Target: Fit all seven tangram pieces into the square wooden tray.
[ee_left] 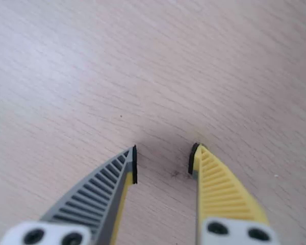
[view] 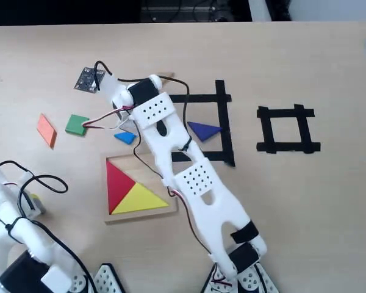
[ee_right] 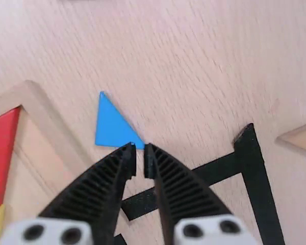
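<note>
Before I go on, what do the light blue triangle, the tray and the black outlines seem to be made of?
The light blue triangle is probably painted wood or plastic: flat, even, matte colour, no grain. The tray looks like pale bare wood, tan matte rim. The black outlines are likely matte tape: strips overlapping at corners, cut ends.

Red triangle [view: 117,180], yellow triangle [view: 140,200], light-blue triangle [ee_right: 111,127], green square [view: 77,124], orange parallelogram [view: 47,130], black tape [view: 287,147]
</note>
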{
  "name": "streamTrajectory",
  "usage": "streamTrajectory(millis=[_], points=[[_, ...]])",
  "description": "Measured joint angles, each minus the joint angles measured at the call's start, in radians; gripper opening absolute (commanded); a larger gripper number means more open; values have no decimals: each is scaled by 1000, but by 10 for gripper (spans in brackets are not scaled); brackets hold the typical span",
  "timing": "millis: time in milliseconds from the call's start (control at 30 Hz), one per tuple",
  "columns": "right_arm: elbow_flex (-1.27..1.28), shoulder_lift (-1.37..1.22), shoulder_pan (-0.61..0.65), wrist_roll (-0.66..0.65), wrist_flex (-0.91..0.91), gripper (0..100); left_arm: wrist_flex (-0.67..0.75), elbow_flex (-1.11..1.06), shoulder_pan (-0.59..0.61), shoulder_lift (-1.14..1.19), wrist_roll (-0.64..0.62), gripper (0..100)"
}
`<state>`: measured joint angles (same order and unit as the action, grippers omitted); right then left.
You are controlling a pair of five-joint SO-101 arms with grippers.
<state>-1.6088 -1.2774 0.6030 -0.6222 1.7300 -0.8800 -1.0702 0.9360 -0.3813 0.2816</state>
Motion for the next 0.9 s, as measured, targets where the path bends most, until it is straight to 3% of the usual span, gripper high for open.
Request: streamTrajectory(millis=[133,433,767,900], points=[[20,-9,-9,-20,0,244,0,0,0,0,0,195],[25,-25,-5,-265,0,247,0,0,0,0,0,195],[173,-6,95,-261,3,243,0,0,-5,0,0,195],[354,164,80,-233,3,243,-3,23,-97,0,3,195]])
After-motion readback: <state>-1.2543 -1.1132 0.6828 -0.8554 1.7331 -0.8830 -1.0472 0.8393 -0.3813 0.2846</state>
